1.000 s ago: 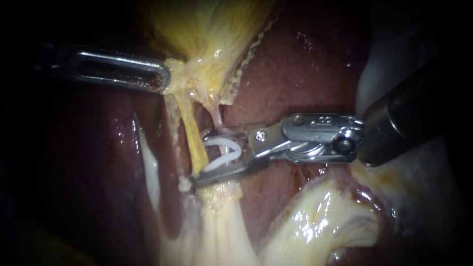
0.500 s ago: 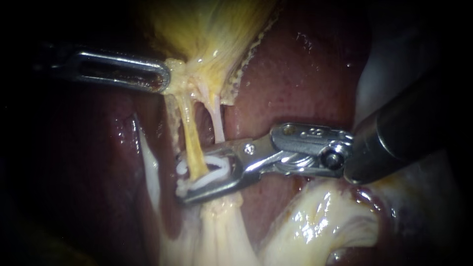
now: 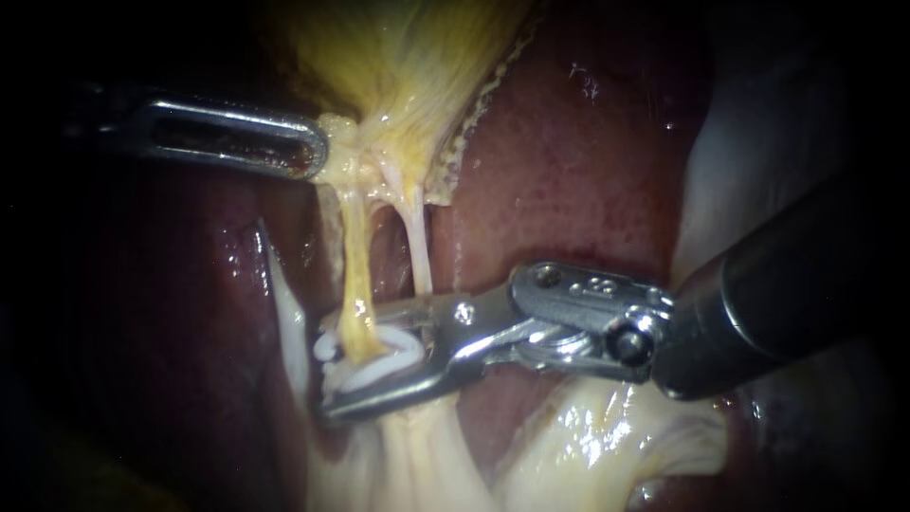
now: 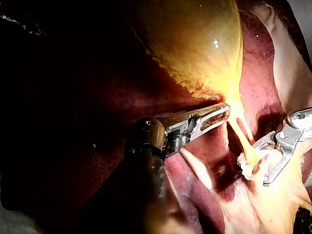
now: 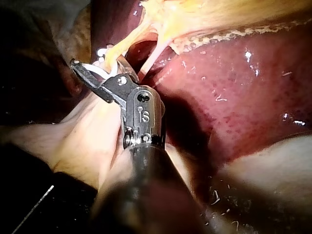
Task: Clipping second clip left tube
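In the endoscope view the yellow gallbladder [image 3: 408, 57] narrows to two strands over the dark red liver [image 3: 569, 171]: the yellow left tube [image 3: 353, 275] and the thin pale right tube [image 3: 420, 251]. My left instrument [image 3: 313, 156] is shut on the gallbladder's neck and holds it taut; its jaws [image 4: 225, 113] show this in the left wrist view too. My right instrument [image 3: 332, 370] carries a white clip [image 3: 379, 365] between its jaws. The clip's two legs stand apart around the low end of the left tube. The right wrist view shows the same clip [image 5: 95, 68] and tube [image 5: 122, 48].
Pale fatty tissue [image 3: 607, 446] lies under the right instrument's wrist. A white band of tissue [image 3: 289, 313] runs down just left of the clip. A pale fold [image 3: 749, 123] sits behind the right shaft.
My right instrument has moved left and down with the clip, from beside the right tube to around the left tube's low end. The left instrument has held still.
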`<move>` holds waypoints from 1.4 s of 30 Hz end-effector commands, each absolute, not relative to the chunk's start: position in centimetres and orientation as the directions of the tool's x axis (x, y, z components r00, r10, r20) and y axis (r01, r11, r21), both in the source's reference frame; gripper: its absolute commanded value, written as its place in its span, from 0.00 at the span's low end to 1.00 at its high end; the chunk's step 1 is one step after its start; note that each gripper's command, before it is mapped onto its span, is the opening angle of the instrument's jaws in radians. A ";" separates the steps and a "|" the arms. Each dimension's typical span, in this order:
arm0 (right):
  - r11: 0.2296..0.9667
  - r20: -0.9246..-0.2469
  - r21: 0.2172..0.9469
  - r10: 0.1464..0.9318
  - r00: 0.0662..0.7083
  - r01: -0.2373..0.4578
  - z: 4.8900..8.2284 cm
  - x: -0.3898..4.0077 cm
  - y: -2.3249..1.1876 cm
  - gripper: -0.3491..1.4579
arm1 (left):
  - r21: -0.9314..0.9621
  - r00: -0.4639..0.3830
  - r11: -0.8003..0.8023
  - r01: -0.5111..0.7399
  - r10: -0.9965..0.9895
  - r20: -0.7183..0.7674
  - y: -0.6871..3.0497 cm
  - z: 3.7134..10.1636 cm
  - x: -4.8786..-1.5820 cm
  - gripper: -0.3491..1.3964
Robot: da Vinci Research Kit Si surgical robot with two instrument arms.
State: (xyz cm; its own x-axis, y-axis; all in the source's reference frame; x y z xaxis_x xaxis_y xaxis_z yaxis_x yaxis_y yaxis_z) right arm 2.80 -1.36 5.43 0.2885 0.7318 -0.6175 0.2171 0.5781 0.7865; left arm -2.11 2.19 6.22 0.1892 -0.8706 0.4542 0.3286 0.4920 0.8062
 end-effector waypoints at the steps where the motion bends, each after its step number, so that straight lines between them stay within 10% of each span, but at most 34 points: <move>1: 0.568 -0.610 0.792 0.738 0.289 0.223 5.42 2.80 -1.37 0.45 | 0.809 0.187 0.487 0.330 -0.873 0.450 2.19 6.22 -2.11 0.00; 42: 0.500 -0.585 0.806 0.755 0.296 0.316 5.65 2.82 -1.30 0.43 | 0.812 0.185 0.482 0.329 -0.876 0.445 2.19 6.22 -2.13 0.00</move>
State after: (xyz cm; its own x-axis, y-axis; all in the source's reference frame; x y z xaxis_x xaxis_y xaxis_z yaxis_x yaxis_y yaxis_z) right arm 2.81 -1.31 5.65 0.2970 0.7555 -0.5840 0.3164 0.4992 0.8067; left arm -2.13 2.18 6.23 0.1857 -0.8762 0.4447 0.3305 0.4819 0.8115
